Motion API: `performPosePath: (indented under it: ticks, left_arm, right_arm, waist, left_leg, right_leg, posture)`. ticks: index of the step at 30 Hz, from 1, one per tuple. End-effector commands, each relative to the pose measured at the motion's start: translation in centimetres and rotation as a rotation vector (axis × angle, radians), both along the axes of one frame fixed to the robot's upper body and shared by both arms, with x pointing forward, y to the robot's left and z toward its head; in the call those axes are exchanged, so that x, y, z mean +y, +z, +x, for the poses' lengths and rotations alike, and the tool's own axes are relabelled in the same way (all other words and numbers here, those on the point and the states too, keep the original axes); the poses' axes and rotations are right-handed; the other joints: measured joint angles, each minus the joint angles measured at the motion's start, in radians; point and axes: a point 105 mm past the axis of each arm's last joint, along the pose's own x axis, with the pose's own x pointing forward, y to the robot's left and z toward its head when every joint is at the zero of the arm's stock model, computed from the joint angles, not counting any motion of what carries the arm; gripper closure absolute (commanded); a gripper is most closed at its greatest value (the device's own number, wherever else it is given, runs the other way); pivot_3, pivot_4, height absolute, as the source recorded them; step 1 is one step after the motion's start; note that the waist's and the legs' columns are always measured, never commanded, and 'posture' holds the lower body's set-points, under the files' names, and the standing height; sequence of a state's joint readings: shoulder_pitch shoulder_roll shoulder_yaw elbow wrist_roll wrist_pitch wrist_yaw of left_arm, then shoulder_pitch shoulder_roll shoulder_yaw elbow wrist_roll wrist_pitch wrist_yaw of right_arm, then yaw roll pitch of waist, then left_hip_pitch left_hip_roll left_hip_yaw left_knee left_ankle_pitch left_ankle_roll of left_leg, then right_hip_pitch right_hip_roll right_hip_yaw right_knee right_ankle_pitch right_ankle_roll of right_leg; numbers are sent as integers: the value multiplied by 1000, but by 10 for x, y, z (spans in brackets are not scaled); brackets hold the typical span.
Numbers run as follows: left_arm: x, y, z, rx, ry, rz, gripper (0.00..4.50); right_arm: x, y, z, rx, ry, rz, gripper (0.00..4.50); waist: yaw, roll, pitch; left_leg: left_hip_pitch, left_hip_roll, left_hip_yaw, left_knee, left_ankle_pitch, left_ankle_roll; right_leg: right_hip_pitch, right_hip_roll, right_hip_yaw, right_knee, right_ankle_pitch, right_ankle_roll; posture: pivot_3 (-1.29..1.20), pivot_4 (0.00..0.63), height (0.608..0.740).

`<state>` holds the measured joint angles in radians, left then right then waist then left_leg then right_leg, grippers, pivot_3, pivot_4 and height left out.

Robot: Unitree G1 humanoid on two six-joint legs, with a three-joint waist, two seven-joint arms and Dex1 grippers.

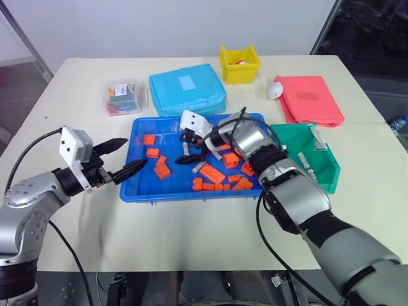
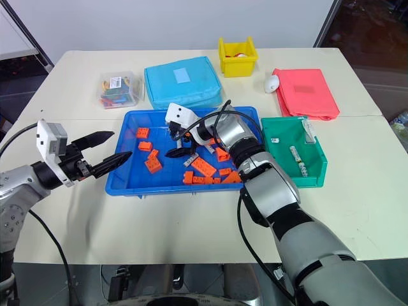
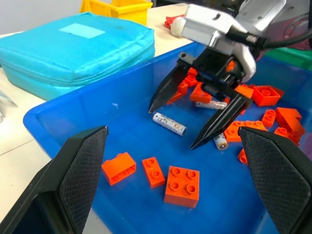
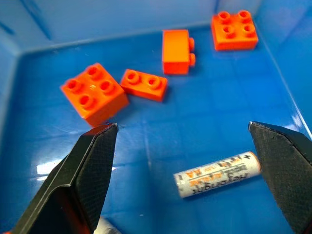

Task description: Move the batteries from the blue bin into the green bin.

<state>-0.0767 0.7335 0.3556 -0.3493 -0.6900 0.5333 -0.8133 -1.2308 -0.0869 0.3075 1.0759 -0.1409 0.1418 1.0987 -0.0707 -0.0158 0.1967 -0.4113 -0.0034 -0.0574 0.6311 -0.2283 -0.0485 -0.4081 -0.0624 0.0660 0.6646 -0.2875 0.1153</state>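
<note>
The blue bin [image 1: 191,195] lies mid-table and holds orange blocks [image 1: 211,173] and batteries. One battery [image 4: 218,174] lies on the bin floor just beneath my right gripper [image 1: 186,150], which hangs open inside the bin, nothing between its fingers. In the left wrist view that battery [image 3: 169,123] sits between the right gripper's fingertips, with two more batteries [image 3: 220,141] among the blocks behind. My left gripper [image 1: 135,153] stands open and empty over the bin's left rim. The green bin [image 1: 331,167], right of the blue one, holds batteries [image 2: 294,153].
A light-blue pouch [image 1: 187,89] lies right behind the blue bin. A yellow bin [image 1: 240,64], a white rounded object [image 1: 275,90] and a red pouch [image 1: 309,99] are at the back right. A clear box [image 1: 124,97] of coloured pieces stands back left.
</note>
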Motion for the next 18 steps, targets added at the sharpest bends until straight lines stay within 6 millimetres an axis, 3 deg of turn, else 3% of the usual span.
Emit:
performPosePath:
  ticks: [1,12,15,18]
  left_arm:
    - [-1,12,-5,-54,0,-9,0]
    - [-3,12,-4,-64,10,-25,0]
    - [-3,13,-4,-68,15,-26,0]
    - [-2,14,-4,-71,20,-26,0]
  right_arm:
    - [7,10,4,-72,13,-10,101]
    - [3,-6,8,-90,-24,-50,101]
    - [3,-9,6,-85,-8,-59,956]
    - [4,-10,5,-83,-2,-61,2347]
  waist:
    - [0,0,0]
    - [-1,0,0]
    - [-1,0,0]
    - [-1,0,0]
  left_leg:
    - [0,0,0,0,0,0]
    - [0,0,0,0,0,0]
    - [0,0,0,0,0,0]
    - [1,0,0,0,0,0]
  right_leg:
    - [0,0,0,0,0,0]
    - [0,0,0,0,0,0]
    - [0,0,0,0,0,0]
    - [0,0,0,0,0,0]
  posture:
    - [0,150,740]
    - [0,150,740]
    - [0,150,740]
    - [0,150,740]
